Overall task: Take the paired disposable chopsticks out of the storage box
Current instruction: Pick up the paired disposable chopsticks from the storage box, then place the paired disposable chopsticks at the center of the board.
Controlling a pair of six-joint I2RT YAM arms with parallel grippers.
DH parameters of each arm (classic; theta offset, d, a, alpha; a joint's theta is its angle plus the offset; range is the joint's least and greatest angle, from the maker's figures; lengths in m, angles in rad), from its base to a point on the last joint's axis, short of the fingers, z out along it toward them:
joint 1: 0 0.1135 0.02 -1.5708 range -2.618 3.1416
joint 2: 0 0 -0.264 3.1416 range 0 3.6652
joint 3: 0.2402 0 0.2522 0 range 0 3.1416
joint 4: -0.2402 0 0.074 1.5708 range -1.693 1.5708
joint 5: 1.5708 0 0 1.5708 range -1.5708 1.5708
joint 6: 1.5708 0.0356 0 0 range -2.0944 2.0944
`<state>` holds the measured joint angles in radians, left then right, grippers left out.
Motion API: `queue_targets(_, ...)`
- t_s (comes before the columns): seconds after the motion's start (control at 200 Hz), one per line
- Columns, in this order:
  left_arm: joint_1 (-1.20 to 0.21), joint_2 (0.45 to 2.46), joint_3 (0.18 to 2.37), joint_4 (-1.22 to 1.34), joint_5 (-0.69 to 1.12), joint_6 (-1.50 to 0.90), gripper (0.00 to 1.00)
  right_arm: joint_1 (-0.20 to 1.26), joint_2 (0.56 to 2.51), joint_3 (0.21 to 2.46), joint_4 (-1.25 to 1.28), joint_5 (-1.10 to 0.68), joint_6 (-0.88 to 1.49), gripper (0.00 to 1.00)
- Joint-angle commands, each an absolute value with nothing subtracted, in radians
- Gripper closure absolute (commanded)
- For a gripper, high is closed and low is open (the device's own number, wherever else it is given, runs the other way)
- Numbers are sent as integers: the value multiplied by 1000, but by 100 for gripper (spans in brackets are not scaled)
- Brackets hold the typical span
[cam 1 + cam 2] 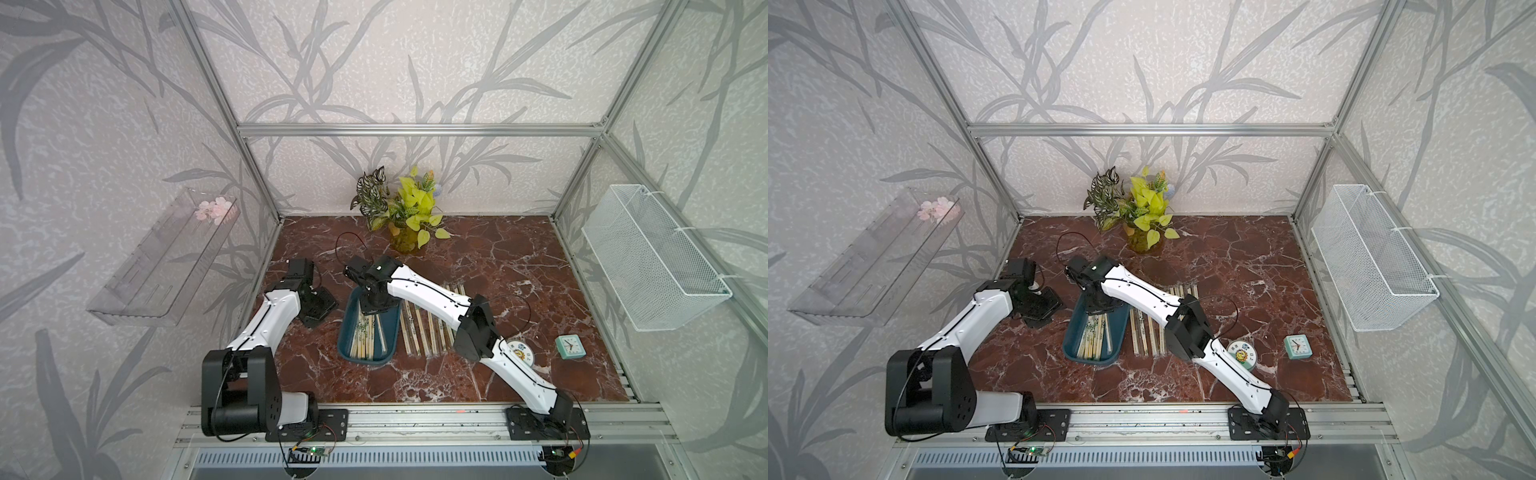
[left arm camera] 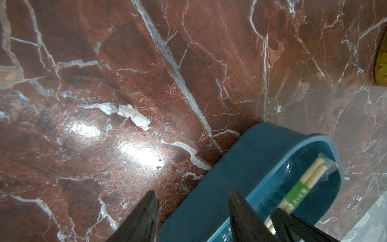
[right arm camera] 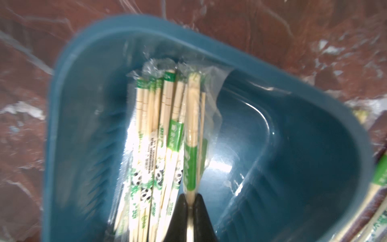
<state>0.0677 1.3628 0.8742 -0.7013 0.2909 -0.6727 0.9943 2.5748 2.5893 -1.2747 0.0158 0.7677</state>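
The storage box (image 1: 392,332) (image 1: 1118,328) is a shallow teal tray in the middle of the marble table. Inside it lie several paired disposable chopsticks (image 1: 362,334) (image 1: 1093,338) (image 3: 150,146) in clear sleeves with green labels. My right gripper (image 3: 190,196) (image 1: 372,305) reaches down into the far end of the box and is shut on one pair (image 3: 191,136), which runs straight out from between its fingers. My left gripper (image 2: 193,191) (image 1: 318,305) hovers open just left of the box (image 2: 240,167), holding nothing. In the left wrist view one finger is over the table and the other over the box's rim.
Several chopstick pairs (image 1: 424,328) lie in a row on the table right of the box, partly under my right arm. A potted plant (image 1: 405,216) stands at the back. A round tin (image 1: 519,353) and a small teal clock (image 1: 570,347) sit at the right.
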Motion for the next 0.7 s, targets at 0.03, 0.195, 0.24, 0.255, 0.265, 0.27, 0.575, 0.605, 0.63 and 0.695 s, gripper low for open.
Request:
queue_targets(0.03, 76, 1326, 893, -706, 301, -652, 43, 982, 2460, 2620, -1240, 3, 782, 100)
queue_targets(0.195, 77, 1322, 903, -715, 315, -643, 43, 960, 2399, 2611, -1236, 4, 762, 100)
queue_targets(0.24, 76, 1321, 908, -719, 319, -641, 43, 952, 2375, 2592, -1230, 8, 750, 100)
queue_targets(0.255, 76, 1320, 909, -721, 321, -639, 43, 949, 2367, 2585, -1229, 11, 746, 100)
queue_targets(0.265, 77, 1321, 908, -722, 321, -639, 43, 948, 2361, 2580, -1229, 12, 743, 100)
queue_targets(0.27, 76, 1321, 909, -722, 322, -638, 43, 947, 2357, 2576, -1228, 13, 742, 100)
queue_targets(0.575, 76, 1292, 912, -729, 361, -620, 41, 839, 2101, 2160, -1070, 41, 684, 100)
queue_targets(0.605, 76, 1290, 912, -728, 365, -620, 41, 820, 2074, 2100, -1039, 35, 681, 100)
queue_targets(0.63, 76, 1287, 912, -729, 367, -621, 40, 807, 2050, 2050, -1022, 30, 681, 100)
queue_targets(0.695, 75, 1284, 914, -731, 371, -621, 40, 774, 1997, 1931, -961, 30, 672, 100)
